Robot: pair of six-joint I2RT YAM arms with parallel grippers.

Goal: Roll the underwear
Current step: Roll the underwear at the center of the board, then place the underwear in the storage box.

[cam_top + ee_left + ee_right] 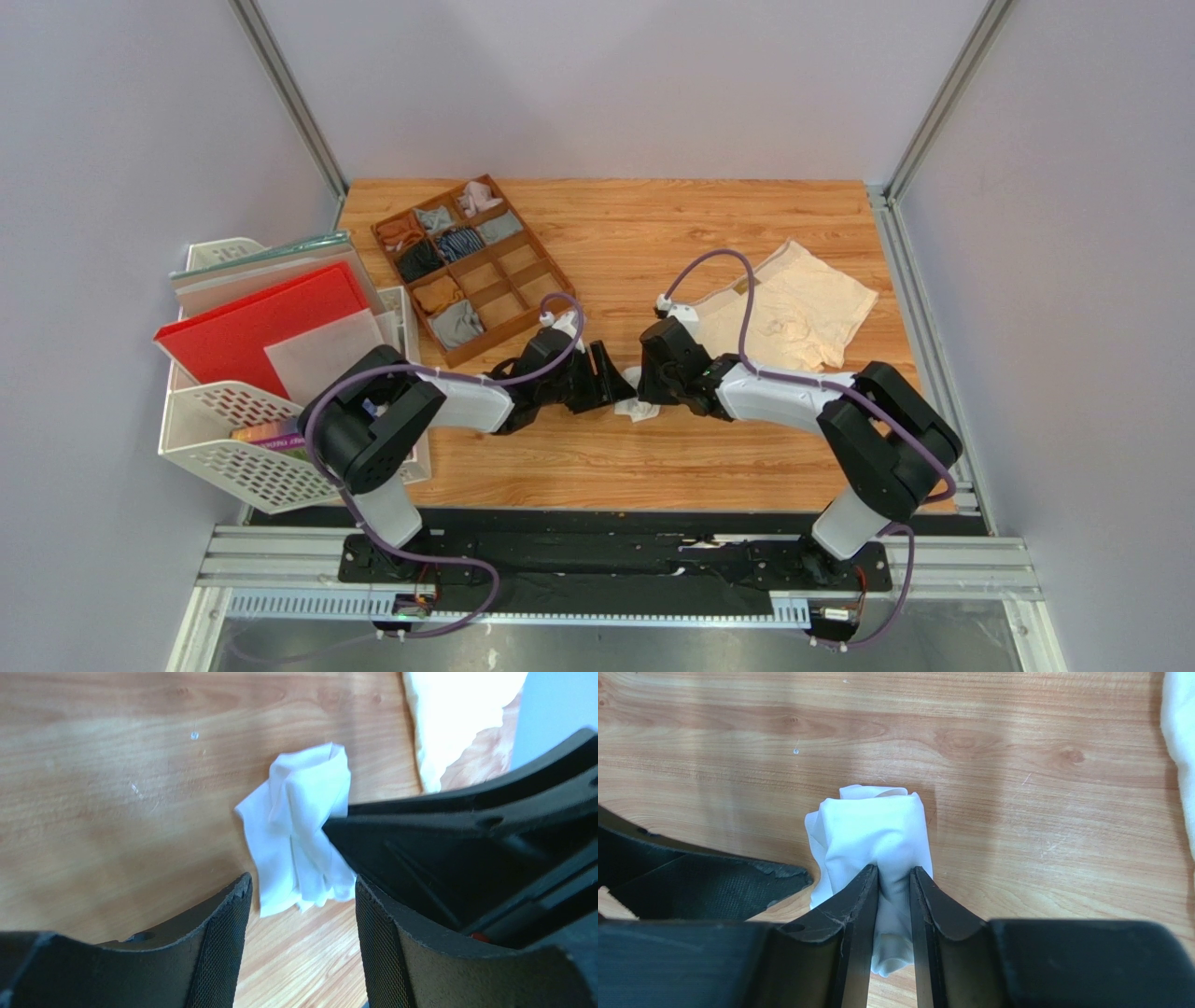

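Wooden table (631, 476): eleven-o'clock tray (522, 261) holds rolled garments (438, 245); right gripper (894, 903) pinches white underwear (871, 826), left gripper (302, 945) spread apart.

Your top camera sits high above and behind the two arms and looks down. It is far back, so you see the whole table (631, 238), with the arm bases at the bottom. Your left wrist camera rides just behind the left gripper (300, 885) and looks past its fingers, very close to the wood. Your right wrist camera sits the same way behind the right gripper (894, 875). All three views share the middle of the table, where the white underwear (868, 826) is. Each wrist view also catches a bit of the other gripper and an edge of the cream underwear (793, 315).
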